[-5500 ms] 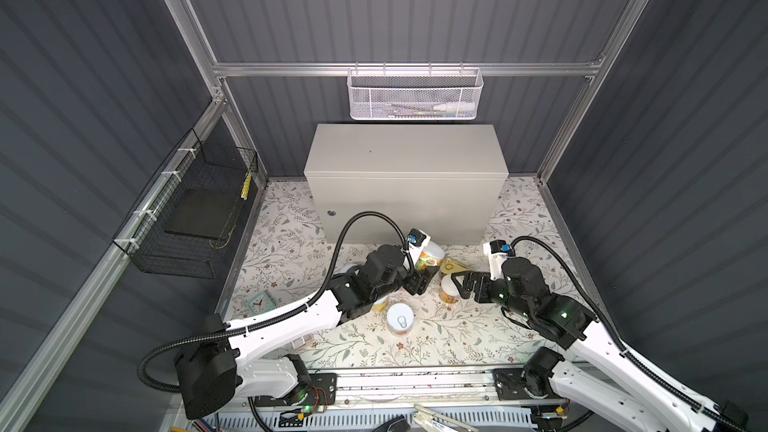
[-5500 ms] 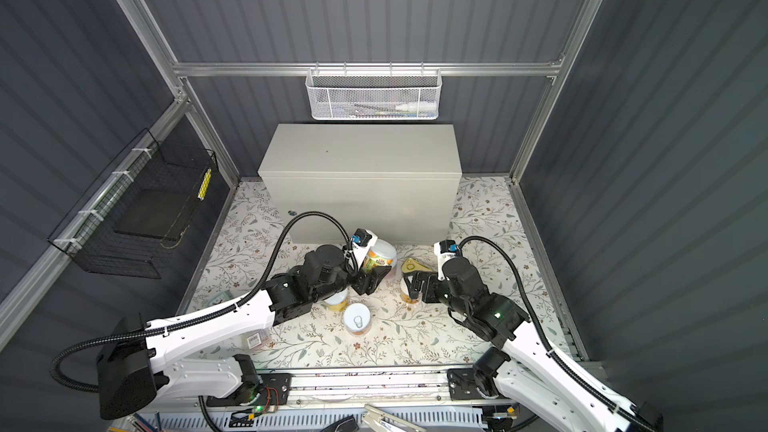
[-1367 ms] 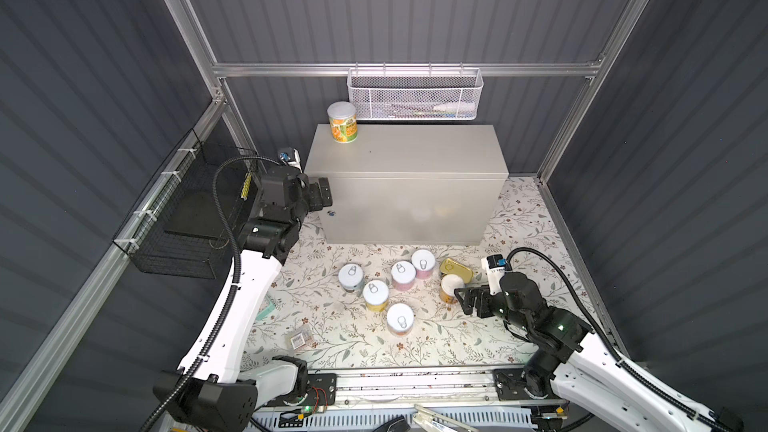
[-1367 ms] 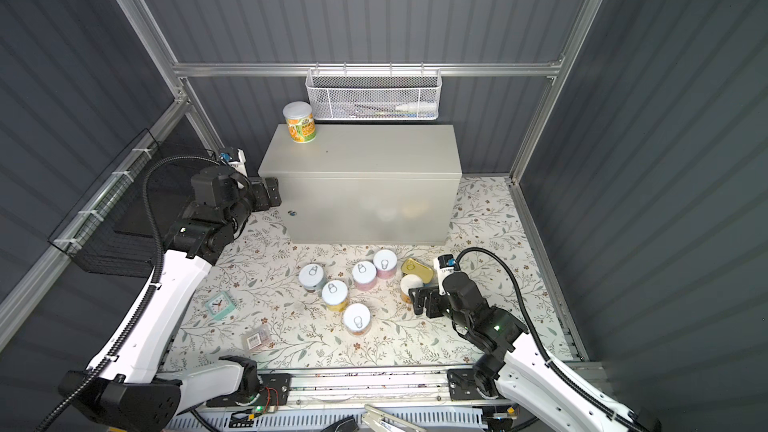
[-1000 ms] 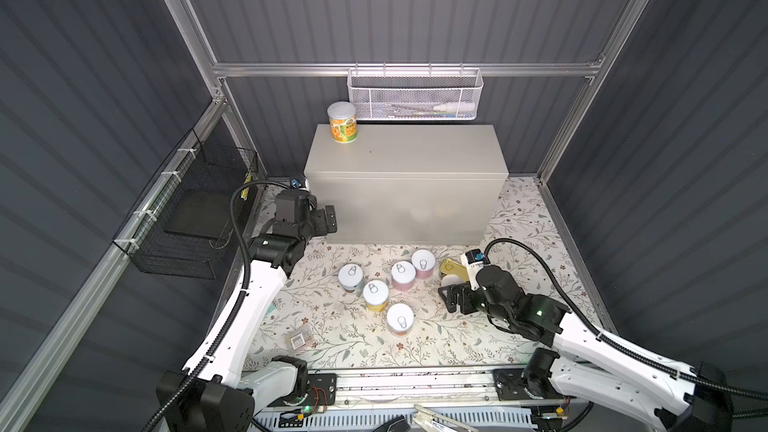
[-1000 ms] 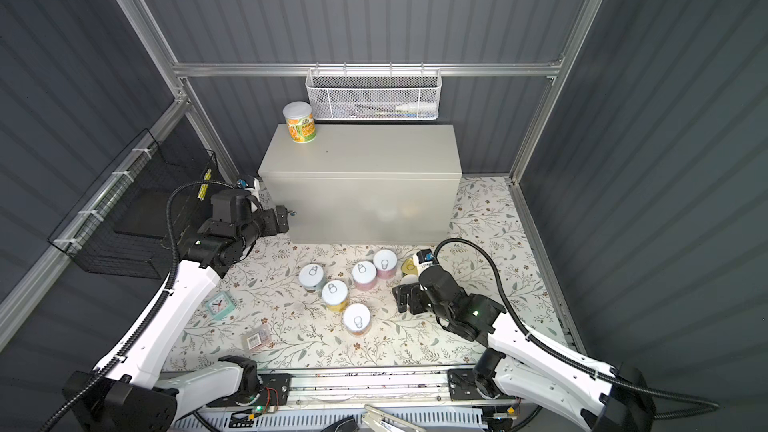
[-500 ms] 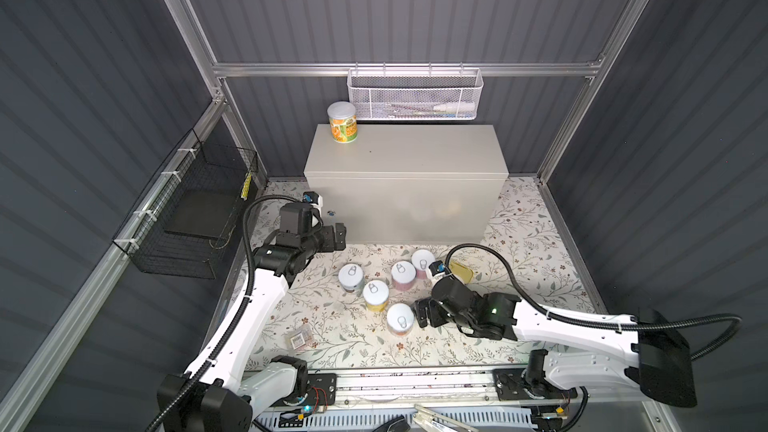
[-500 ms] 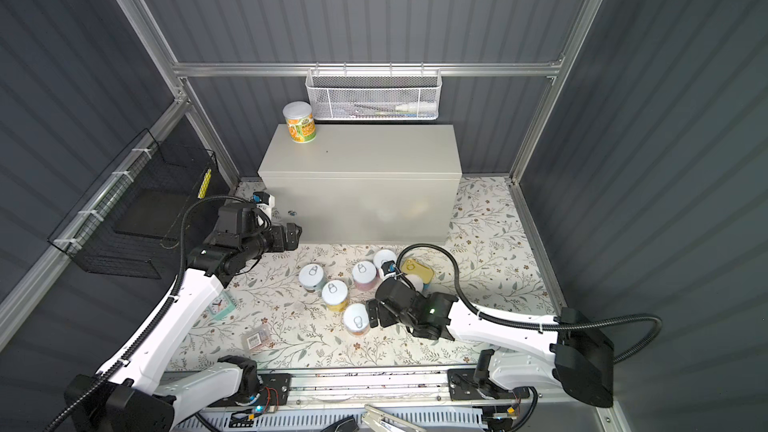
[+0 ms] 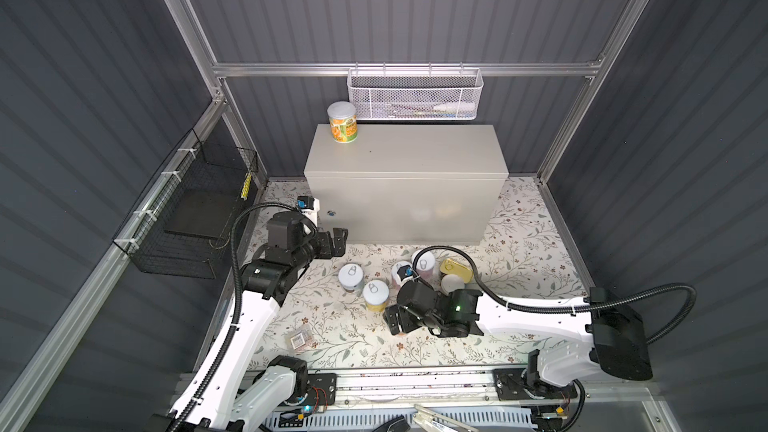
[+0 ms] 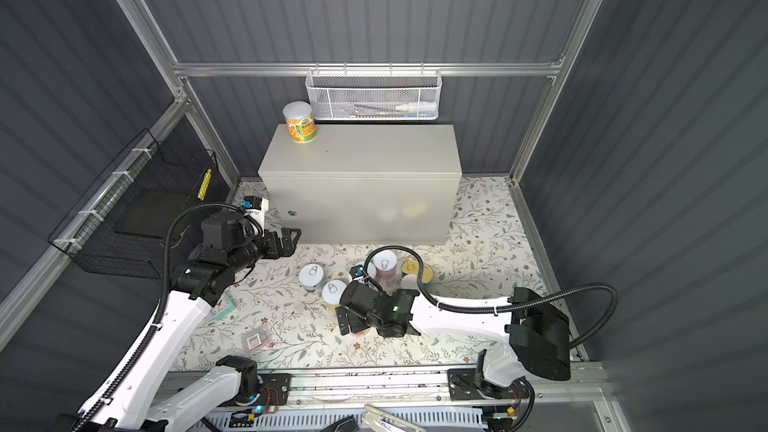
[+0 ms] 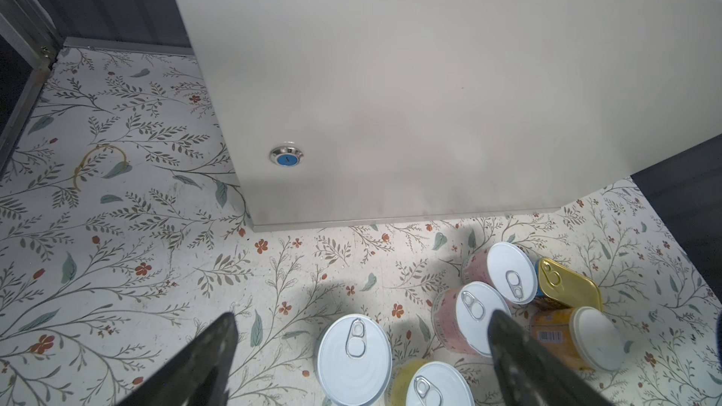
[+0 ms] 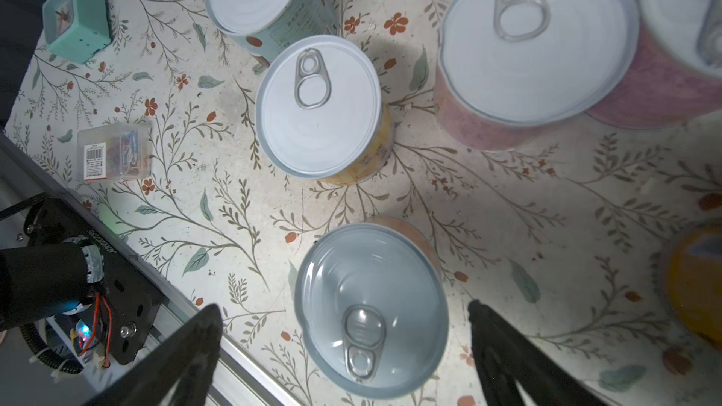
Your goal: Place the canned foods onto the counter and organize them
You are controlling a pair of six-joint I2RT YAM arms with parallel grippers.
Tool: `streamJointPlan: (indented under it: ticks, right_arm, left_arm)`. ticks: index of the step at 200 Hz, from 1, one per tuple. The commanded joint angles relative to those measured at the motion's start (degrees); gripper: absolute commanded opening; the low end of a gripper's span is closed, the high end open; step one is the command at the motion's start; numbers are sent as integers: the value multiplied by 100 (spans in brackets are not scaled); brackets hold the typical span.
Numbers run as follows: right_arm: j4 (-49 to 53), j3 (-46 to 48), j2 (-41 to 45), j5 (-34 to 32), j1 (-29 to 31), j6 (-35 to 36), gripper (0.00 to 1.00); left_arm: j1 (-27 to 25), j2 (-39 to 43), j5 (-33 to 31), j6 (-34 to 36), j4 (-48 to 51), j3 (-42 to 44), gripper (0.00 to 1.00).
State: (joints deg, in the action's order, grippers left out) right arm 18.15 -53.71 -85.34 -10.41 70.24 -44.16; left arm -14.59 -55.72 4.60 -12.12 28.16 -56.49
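Cans (image 9: 376, 292) update: got the first orange can (image 9: 343, 126) up on the counter (image 9: 407, 151) over the last few seconds, standing upright at the back left corner, just below the white basket (image 9: 413, 95). Brought the left gripper (image 9: 337, 238) back down from up there, now hanging by the counter's front left corner near the lock (image 9: 331, 213), jaws wide apart, holding nothing. Meanwhile swung the right gripper (image 9: 398, 323) from the right side of the mat (image 9: 519, 243) across to the near end of the pile, jaws spread wide on either side of the nearest can (image 12: 371, 306), not clamped. Can't tell whether already down around it or just above.

Still got six round ones plus the gold tin (image 9: 457, 270) on the mat, close to the counter's front edge, the orange one standing upright. So roughly one of eight done. Probably next: close on that near can and lift, then line the left side up on the blue can (image 9: 351, 276). Worth filling along the back edge in a row.
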Motion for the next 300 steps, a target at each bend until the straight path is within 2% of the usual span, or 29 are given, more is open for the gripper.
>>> streamJointPlan:
  ticks: [1, 36, 90, 165, 224, 274, 300]
  right_arm:
    - [503, -136, -88, -48, 51, -233, 99]
    - [1212, -450, -218, -313, 150, -242, 99]
    - [880, -386, -311, -72, 158, -172, 99]
    - [806, -658, -731, -90, 156, -105, 98]
    - [940, -775, -967, -125, 118, -107, 87]
    - [1465, -893, -1074, -536, 103, -135, 84]
    - [1358, -905, -1182, -445, 52, -32, 84]
  left_arm:
    - [-35, 79, 159, -79, -20, 99, 100]
    - [-35, 49, 282, -113, -41, 118, 100]
    - [-35, -1, 368, -146, -65, 130, 100]
    - [-35, -51, 363, -146, -54, 116, 100]
    - [-35, -13, 423, -160, -67, 129, 100]
    - [-35, -35, 388, -142, -55, 134, 100]
    - [-34, -51, 415, -140, -65, 129, 100]
